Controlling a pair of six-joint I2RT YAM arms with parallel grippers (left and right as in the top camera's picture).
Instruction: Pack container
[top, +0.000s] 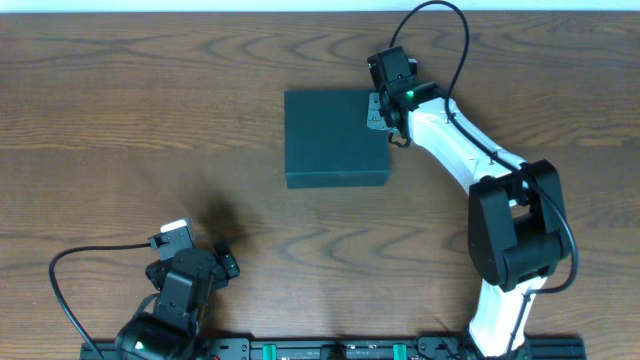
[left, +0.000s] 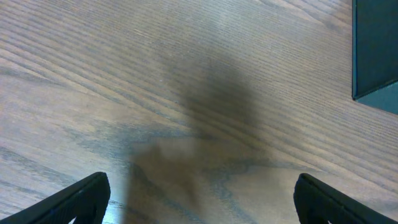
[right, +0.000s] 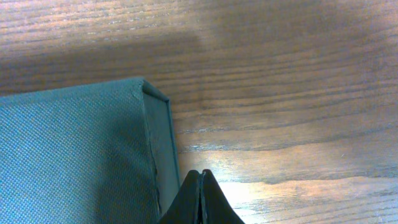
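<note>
The dark teal-black matte square cardboard container (top: 335, 138) lies flat on the brown wood-grain table (top: 120, 110), its lid down and its top face level. The right gripper (top: 378, 112) is at the container's right edge, close to the far right corner, with its white arm (top: 450, 140) reaching in from the container's right side. In the right wrist view the two black fingers are pressed together into one narrow point with nothing showing between them, so the right gripper (right: 201, 186) is closed and empty. That point sits just beside the container's (right: 68, 155) thin side wall, a little way along from the corner, where a seam runs between the woven-looking top face and the wall. Whether the tip actually touches the cardboard or only hangs against it cannot be told from these views. The left gripper (top: 193, 250) is well apart from the container, off toward its near left side, low over bare wood. In the left wrist view its black fingertips (left: 87, 196) stand wide apart at the two bottom corners, so the left gripper (left: 202, 196) is open and holds nothing. A corner of the container (left: 373, 50) shows at the upper right of that view, well beyond the fingertips.
</note>
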